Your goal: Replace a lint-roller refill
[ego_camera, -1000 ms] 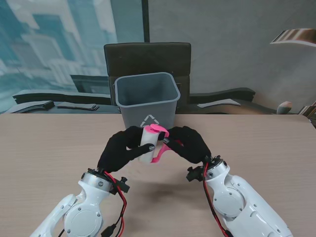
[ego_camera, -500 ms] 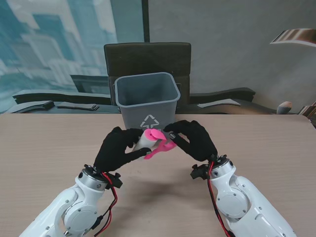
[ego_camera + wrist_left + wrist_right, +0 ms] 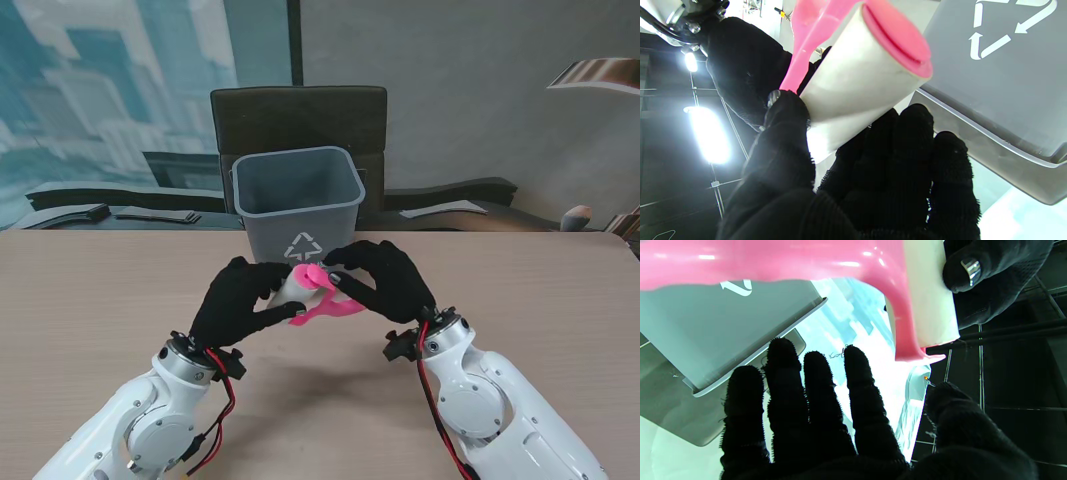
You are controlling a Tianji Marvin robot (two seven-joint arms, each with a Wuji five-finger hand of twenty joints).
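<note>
Lint roller (image 3: 305, 292) gripped by left hand (image 3: 240, 298); right hand (image 3: 385, 280) grip unclear, handle half-hidden.

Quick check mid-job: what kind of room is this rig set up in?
Probably an office or meeting room: a wooden table, a dark office chair behind the grey recycling bin, and a window-like city view.

Stand view: even, soft daylight, sharp overall, faint shadows under both arms on the table (image 3: 90, 300). Left wrist view: 2 ceiling lamps (image 3: 708, 135) blown out w/ heavy glare, near fingers soft. Right wrist view: backlit, bright window patch washed out, pink handle (image 3: 773, 263) blurred.
</note>
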